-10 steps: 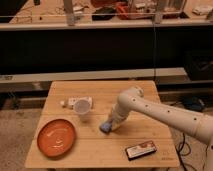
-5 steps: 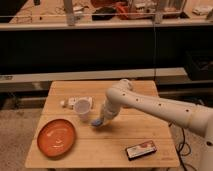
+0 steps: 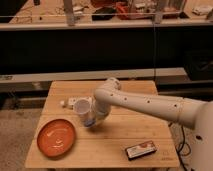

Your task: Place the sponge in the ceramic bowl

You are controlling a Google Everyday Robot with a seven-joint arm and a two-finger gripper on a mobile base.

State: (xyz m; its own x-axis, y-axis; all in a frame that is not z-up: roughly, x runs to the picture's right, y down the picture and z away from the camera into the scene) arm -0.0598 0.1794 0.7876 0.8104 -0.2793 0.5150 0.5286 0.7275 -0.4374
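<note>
A pale wooden table (image 3: 107,145) with a slatted top fills the lower half of the frame, seen from above and in front. A thick white robot arm (image 3: 150,104) enters from the right edge, runs leftward across the table to a rounded joint near the centre, then bends down and to the left.

At the arm's end, just left of centre, the gripper (image 3: 91,120) points down toward the tabletop. Its jaws are pressed in on a small light-blue soft rectangular sponge (image 3: 90,122), which shows as a bluish patch at the very tip. The sponge hangs clear above the wood.

Just above and left of the gripper stands a translucent whitish plastic cup (image 3: 82,107), upright, right beside the wrist. A small pale object (image 3: 65,103), too small to identify, lies left of the cup.

In the lower left of the frame a wide, shallow, round orange-red ceramic bowl (image 3: 56,138) sits on the table with nothing in it. The sponge is up and to the right of it, near but clearly apart from its rim.

A black flat box (image 3: 140,150) with a red and white label lies in the lower right, well apart from the gripper.

Behind the table, dark shelving (image 3: 100,50) spans the upper half of the frame
</note>
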